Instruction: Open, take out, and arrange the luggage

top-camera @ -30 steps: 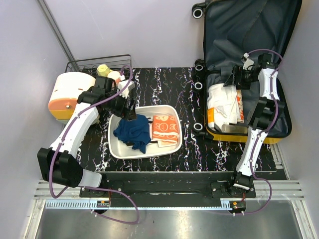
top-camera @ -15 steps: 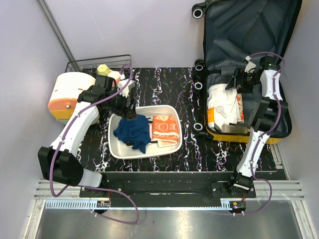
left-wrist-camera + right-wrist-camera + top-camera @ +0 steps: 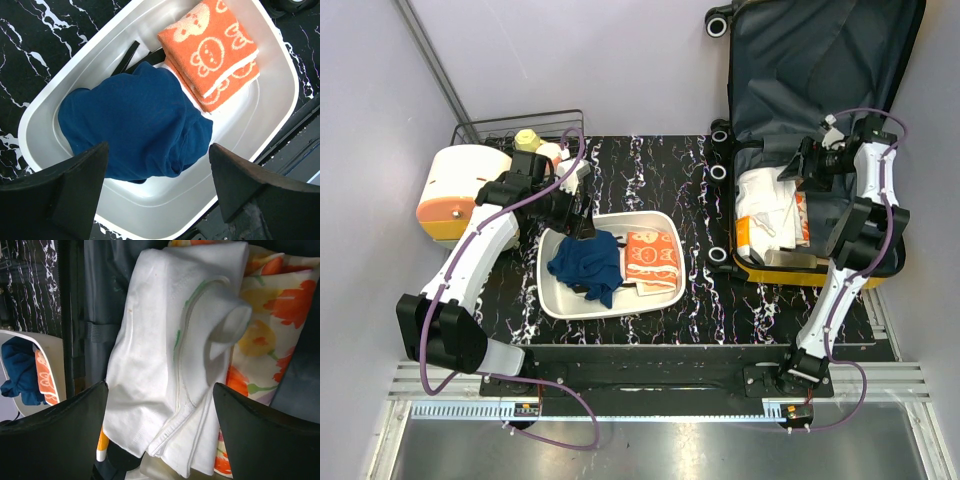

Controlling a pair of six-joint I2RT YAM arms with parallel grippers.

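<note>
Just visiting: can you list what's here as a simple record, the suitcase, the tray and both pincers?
luggage: yellow suitcase, lying open
inside it: white garment over a floral cloth
white tray: blue garment and folded orange towel inside
left pincer: open, above the tray, holding nothing
right pincer: open, above the white garment, holding nothing

walls [image 3: 620, 60] pale lilac | tabletop [image 3: 665, 175] blk marble-look, white veins | alu rail [image 3: 430, 385] + steel sheet [image 3: 670, 450] at front
</note>
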